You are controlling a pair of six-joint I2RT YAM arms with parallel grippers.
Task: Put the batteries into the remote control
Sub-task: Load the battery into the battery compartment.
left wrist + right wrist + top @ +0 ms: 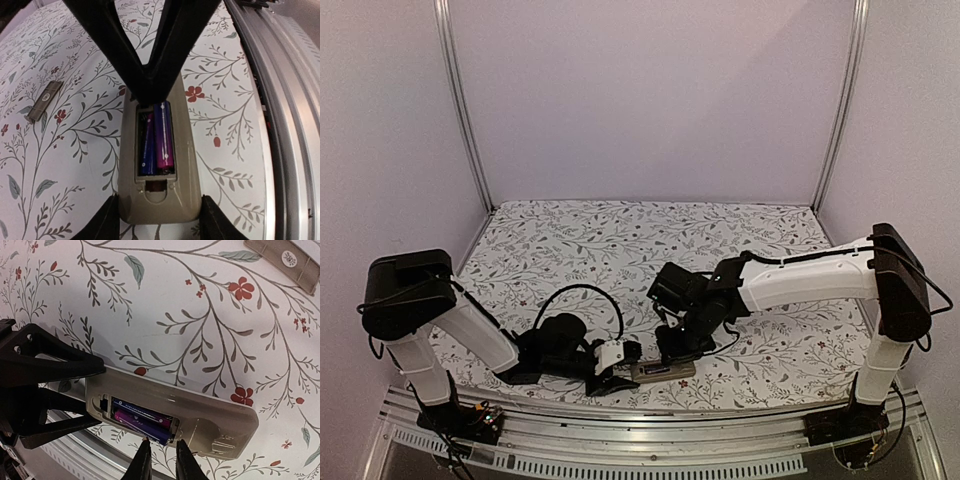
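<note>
The greyish-tan plastic remote control [160, 200] lies back-up on the floral-patterned bench [60, 175], near its front edge. The left pincer [159, 222] is clamped on its sides. Two dark blue and magenta cylindrical batteries [156, 140] lie side by side in its recess. The right pincer [162, 460] is just above them, with its fingers slightly apart and holding nothing.

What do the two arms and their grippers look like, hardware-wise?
The left arm and right arm have white tubular links with bulky black joint housings. Thin black cables loop along them. The left gripper and right gripper have matte black, wedge-shaped fingers. No markings visible.
</note>
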